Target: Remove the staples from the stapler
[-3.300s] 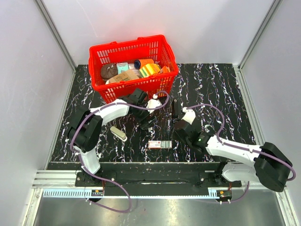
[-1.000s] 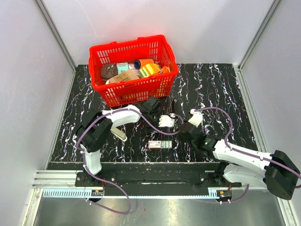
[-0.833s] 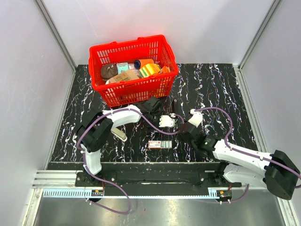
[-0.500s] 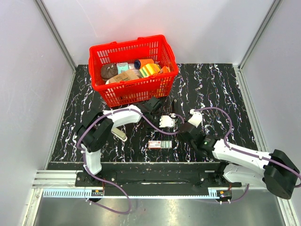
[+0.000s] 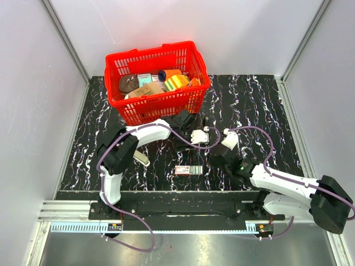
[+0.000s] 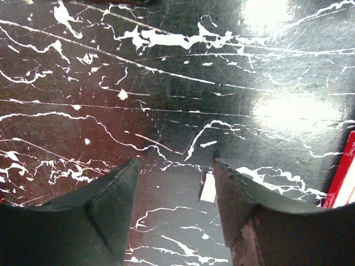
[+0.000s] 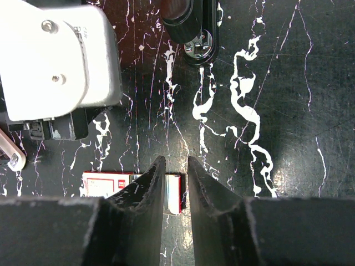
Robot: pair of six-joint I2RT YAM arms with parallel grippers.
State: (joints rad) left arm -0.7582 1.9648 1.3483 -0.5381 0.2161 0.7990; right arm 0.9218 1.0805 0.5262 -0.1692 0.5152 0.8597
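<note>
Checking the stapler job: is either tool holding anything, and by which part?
Nothing is held. The left tool has nothing between its fingers; the right tool, narrowly open, is empty, the stapler lying apart.

One red plastic mesh basket point(image 5: 158, 54) holding what appear to be some seven assorted packaged items point(image 5: 148, 87), too crowded for a firm count; one black metal stapler point(image 5: 206, 124); one small red-and-white cardboard staple box point(image 5: 188, 169); one cream oblong bar point(image 5: 142, 159); two white-and-black robot arms point(image 5: 145, 133) point(image 5: 277, 178).
</note>
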